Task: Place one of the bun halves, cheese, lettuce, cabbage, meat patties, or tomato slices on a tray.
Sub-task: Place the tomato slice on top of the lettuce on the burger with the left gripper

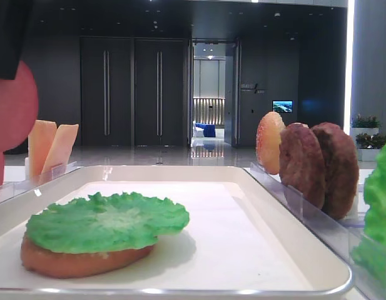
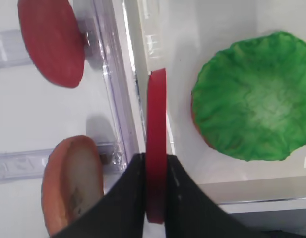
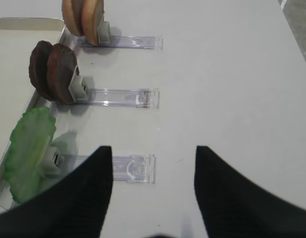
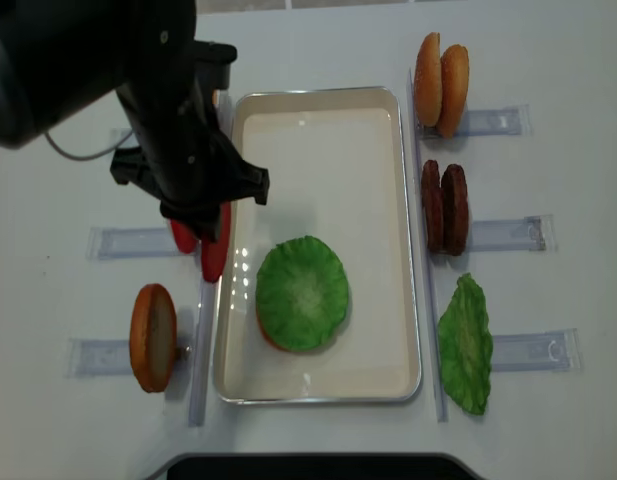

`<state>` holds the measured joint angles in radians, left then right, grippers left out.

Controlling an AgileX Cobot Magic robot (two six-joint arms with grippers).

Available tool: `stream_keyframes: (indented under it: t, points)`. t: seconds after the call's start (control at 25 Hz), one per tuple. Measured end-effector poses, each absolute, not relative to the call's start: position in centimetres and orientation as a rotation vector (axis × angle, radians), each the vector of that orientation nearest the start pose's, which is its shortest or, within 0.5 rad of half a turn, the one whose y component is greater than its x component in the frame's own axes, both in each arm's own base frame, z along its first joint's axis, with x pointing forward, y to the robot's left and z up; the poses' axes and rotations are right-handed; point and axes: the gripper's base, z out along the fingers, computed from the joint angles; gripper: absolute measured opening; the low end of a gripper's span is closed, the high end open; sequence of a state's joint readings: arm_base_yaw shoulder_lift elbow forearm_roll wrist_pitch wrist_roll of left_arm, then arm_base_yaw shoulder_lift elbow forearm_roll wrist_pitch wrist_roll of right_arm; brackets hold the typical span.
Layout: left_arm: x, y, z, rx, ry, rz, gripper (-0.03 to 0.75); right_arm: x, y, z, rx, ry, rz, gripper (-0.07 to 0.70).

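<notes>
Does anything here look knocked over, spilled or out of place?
Nothing stands out. The lettuce lies flat on a bun half in the tray, and the left gripper holds a tomato slice edge-up over the tray's left rim.

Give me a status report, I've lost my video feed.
Left gripper shut on a tomato slice, over the tray rim. Right gripper open, empty, above the table. Lettuce on a bun half on the tray. Nothing blocking.

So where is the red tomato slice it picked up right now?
In the overhead view the tomato slice is held on edge in the left gripper, over the tray's left rim, left of the lettuce.
</notes>
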<state>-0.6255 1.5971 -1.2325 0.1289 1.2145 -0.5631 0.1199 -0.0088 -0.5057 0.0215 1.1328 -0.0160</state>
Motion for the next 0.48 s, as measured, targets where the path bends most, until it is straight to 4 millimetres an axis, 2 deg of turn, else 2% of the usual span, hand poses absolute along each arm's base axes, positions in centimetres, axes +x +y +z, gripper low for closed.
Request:
stream_keyframes:
  t: [0.2,0.36,0.48]
  points:
    - [23.9,-15.9,27.0,0.132,2.998,0.082,0.058,-1.0,0.1,27.3,-0.145,2.098,0.088,0.360]
    - [23.3,-15.6,26.1,0.132,3.026,0.094,0.058,-1.0,0.1,27.3,-0.145,2.098,0.088,0.360]
    - [23.3,-15.8,25.4,0.125,3.010,0.039,0.058,-1.0,0.1,27.3,-0.145,2.098,0.088,0.360]
